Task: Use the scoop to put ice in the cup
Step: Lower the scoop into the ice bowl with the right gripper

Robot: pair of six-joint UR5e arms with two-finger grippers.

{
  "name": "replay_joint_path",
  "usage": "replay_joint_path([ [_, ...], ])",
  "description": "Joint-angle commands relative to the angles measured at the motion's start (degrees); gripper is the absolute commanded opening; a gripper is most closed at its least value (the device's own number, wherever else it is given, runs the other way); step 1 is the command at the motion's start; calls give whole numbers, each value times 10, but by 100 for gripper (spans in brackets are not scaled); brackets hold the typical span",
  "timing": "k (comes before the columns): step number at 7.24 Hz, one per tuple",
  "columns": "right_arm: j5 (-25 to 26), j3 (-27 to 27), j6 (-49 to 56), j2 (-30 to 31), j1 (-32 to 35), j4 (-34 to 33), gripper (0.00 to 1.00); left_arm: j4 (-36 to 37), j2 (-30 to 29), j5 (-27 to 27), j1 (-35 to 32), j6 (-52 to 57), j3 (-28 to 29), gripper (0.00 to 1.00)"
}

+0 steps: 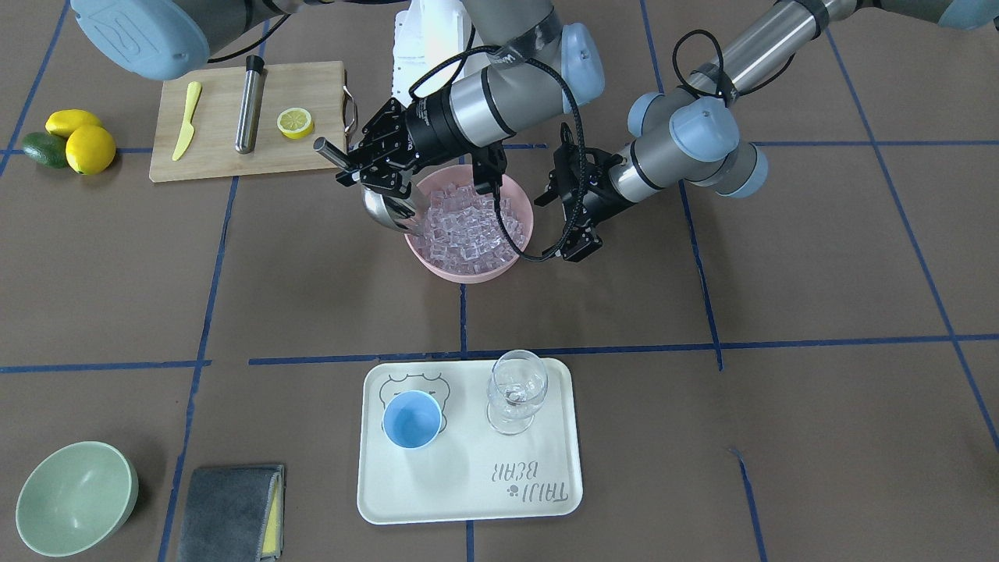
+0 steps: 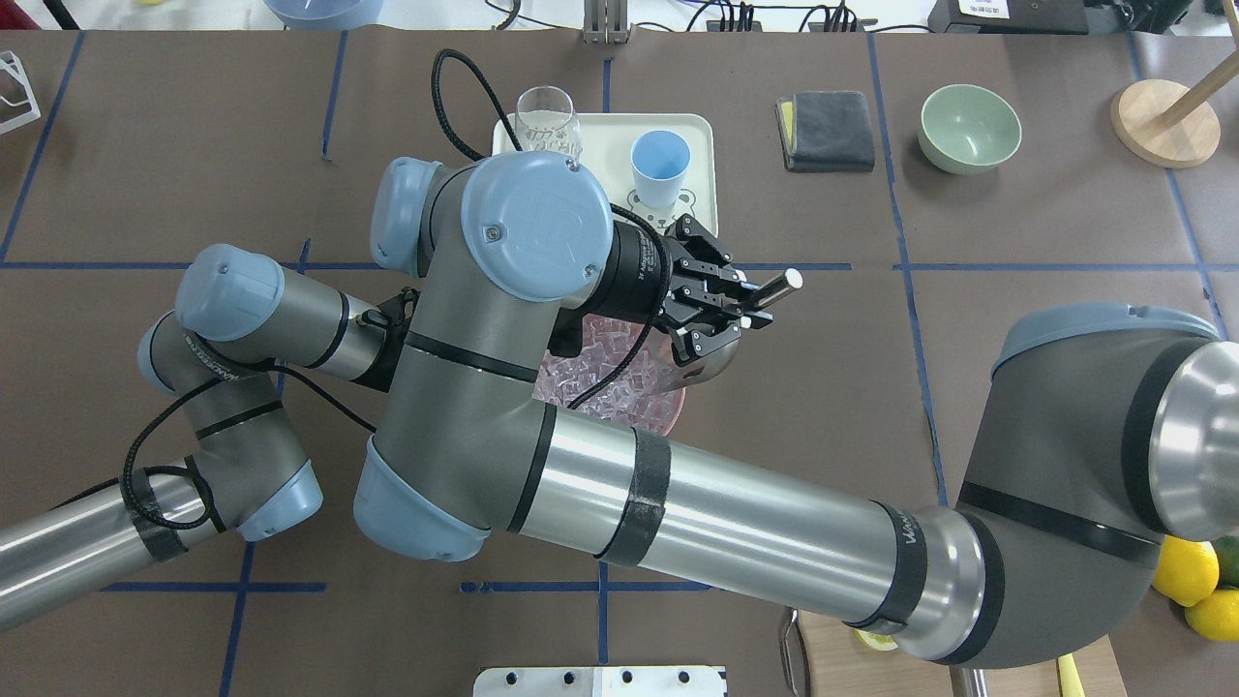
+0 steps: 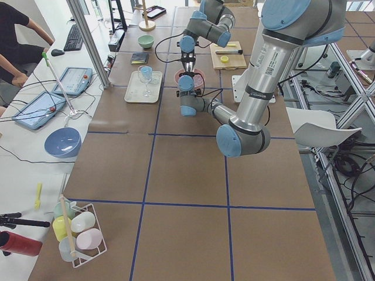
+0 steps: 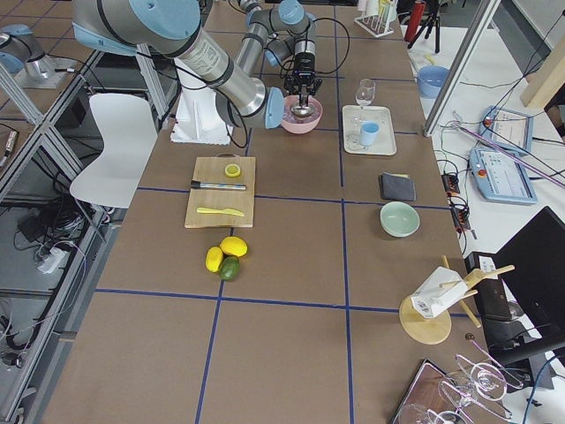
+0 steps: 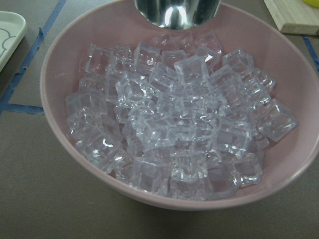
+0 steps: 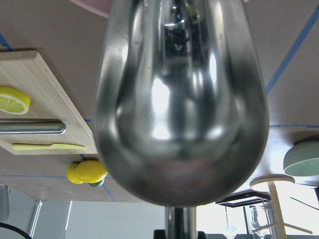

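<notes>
My right gripper is shut on the rod handle of the steel scoop. The scoop's trough points down at the rim of a pink bowl full of clear ice cubes. The overhead view shows the same gripper with the scoop below it. The scoop's back fills the right wrist view. The left wrist view shows the ice with the scoop tip at the bowl's far rim. My left gripper is open beside the bowl, holding nothing. The light-blue cup stands empty on a tray.
A clear stemmed glass stands next to the cup on the tray. A cutting board holds a steel cylinder, a yellow knife and a lemon half. A green bowl and a grey cloth lie nearer the front.
</notes>
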State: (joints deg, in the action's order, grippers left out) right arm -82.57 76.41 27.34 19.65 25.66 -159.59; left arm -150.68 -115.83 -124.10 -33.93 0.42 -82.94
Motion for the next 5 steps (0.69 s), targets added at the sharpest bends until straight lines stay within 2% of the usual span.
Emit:
replay_joint_path([
  [1, 8, -1, 0, 1, -12, 1, 0, -1, -1, 0, 0, -1, 1, 100],
  [5, 9, 0, -5, 2, -20, 11, 0, -2, -7, -1, 0, -2, -1, 100],
])
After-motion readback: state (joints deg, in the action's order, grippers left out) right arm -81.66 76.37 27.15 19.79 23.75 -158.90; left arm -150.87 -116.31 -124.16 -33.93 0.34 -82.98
